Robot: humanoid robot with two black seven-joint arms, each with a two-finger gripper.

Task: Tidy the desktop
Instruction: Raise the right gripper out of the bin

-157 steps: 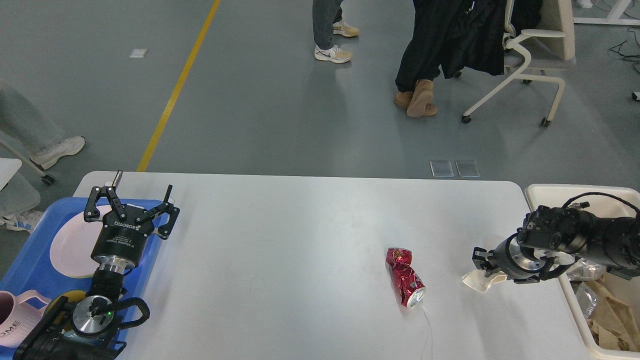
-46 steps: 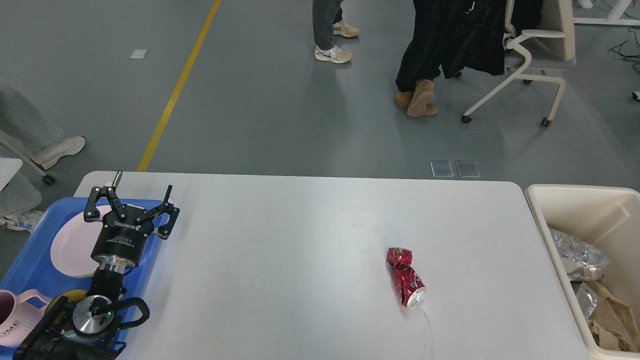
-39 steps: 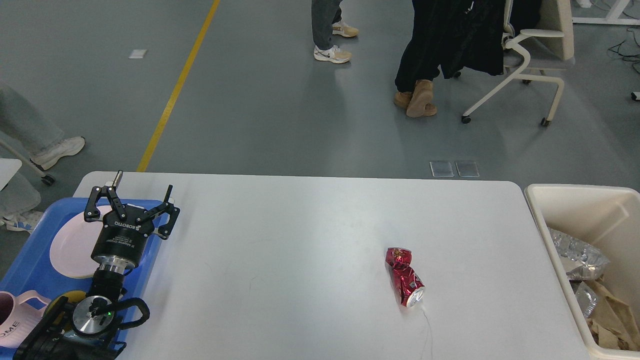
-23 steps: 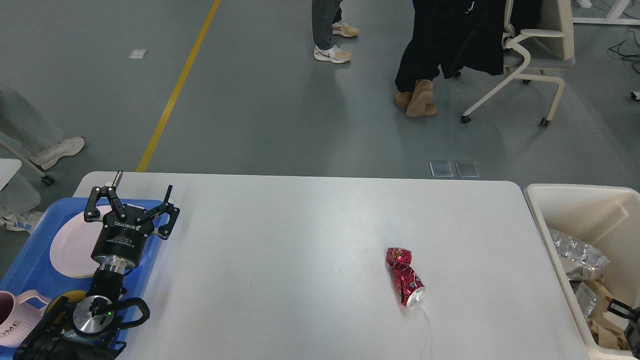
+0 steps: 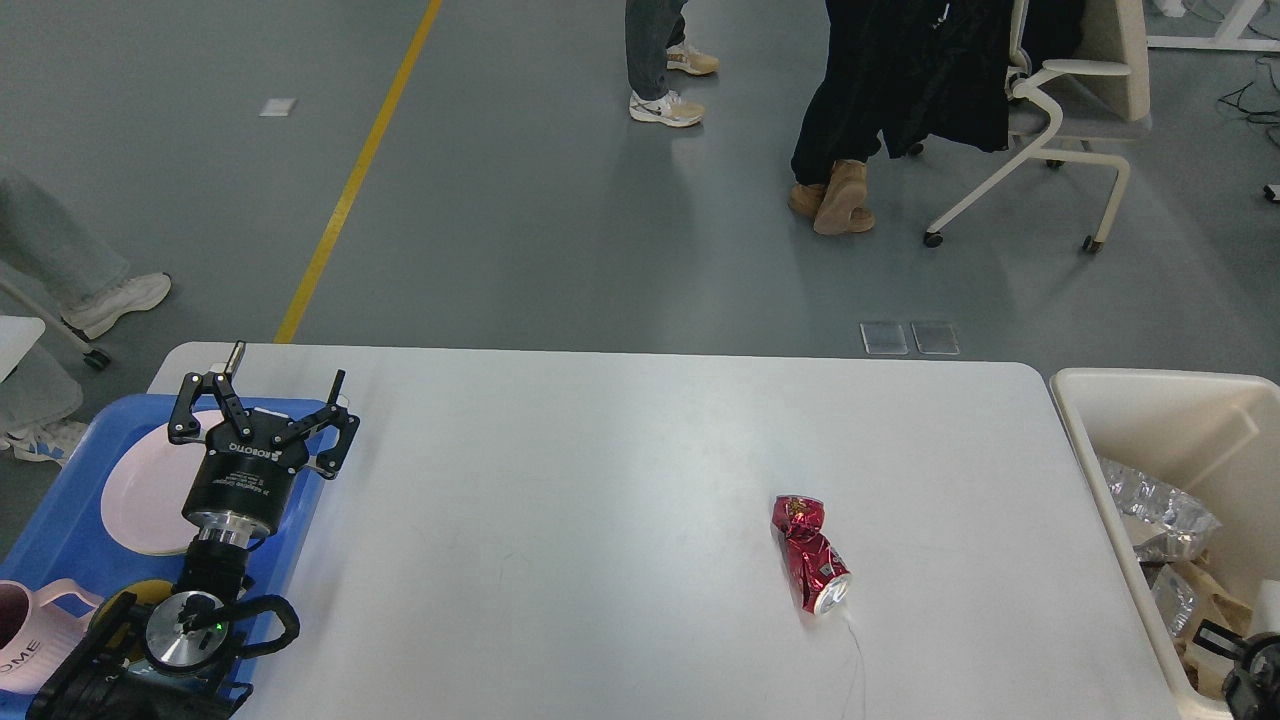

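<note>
- The desktop (image 5: 600, 500) fills the middle of the view, bare apart from one crushed red can (image 5: 811, 553) lying on its side right of centre, open end toward the near edge.
- The left gripper (image 5: 258, 402) hangs over the blue tray (image 5: 50, 535) at the far left, fingers spread and holding nothing.
- Only a dark piece of the right arm (image 5: 1245, 675) shows at the near right corner, above the cream bin (image 5: 1150, 390); I cannot tell how its jaws stand.
- The can looks like the next pick: I would approach from above, pinch across its narrow crumpled waist, lift it clear, then carry it right over the bin rim.
</note>
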